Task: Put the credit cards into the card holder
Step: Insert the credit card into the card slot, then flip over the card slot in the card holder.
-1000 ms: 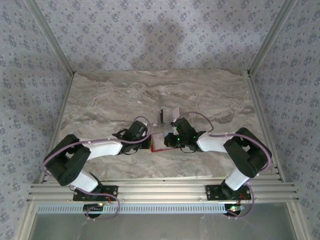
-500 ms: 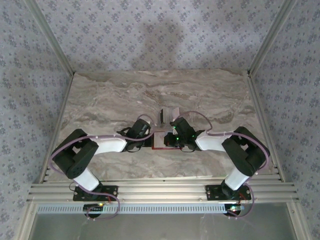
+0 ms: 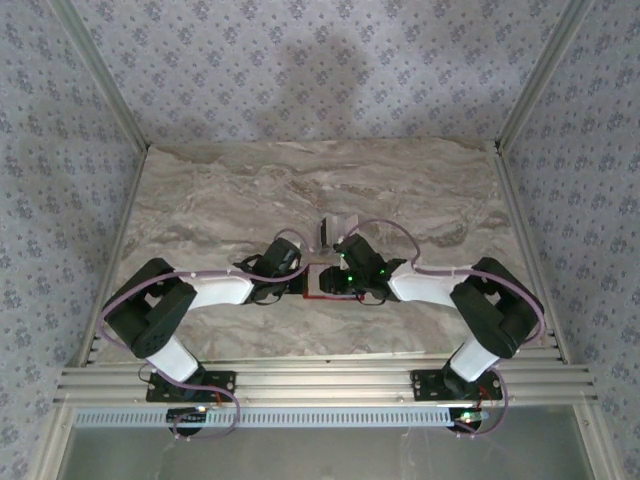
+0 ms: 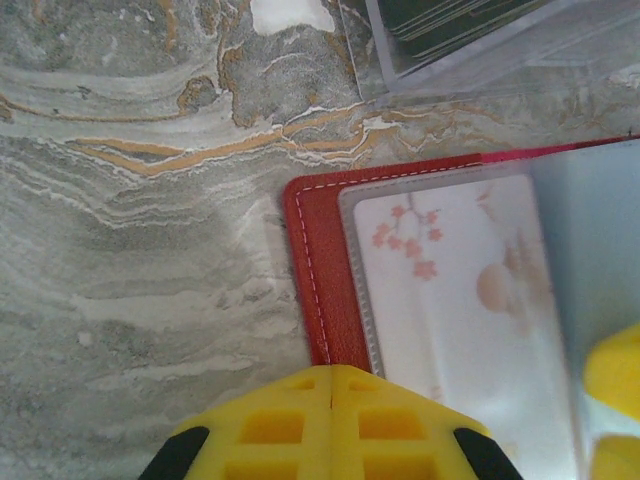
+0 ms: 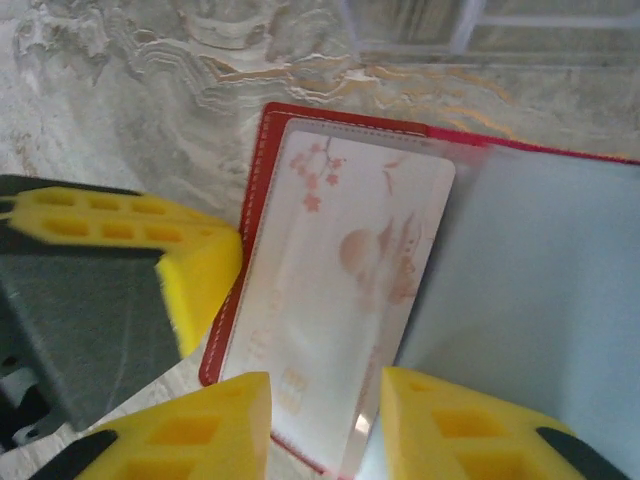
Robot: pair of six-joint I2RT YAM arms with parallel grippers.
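On the marbled worktop [image 3: 200, 200] the open card holder [image 4: 315, 270] is touched at its edge by the closed left claw [image 4: 332, 400]. The right claw [image 5: 325, 425] has just been parted, leaving a blossom-printed credit card [image 5: 350, 270] apparently seated in its pocket.

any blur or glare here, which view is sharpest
Left wrist view: marble and card holder edge sharp. Right wrist view: the left gripper, close to the lens, is blurred, and the clear pocket hazes the card. Top external view: even light, soft shadow on back wall.
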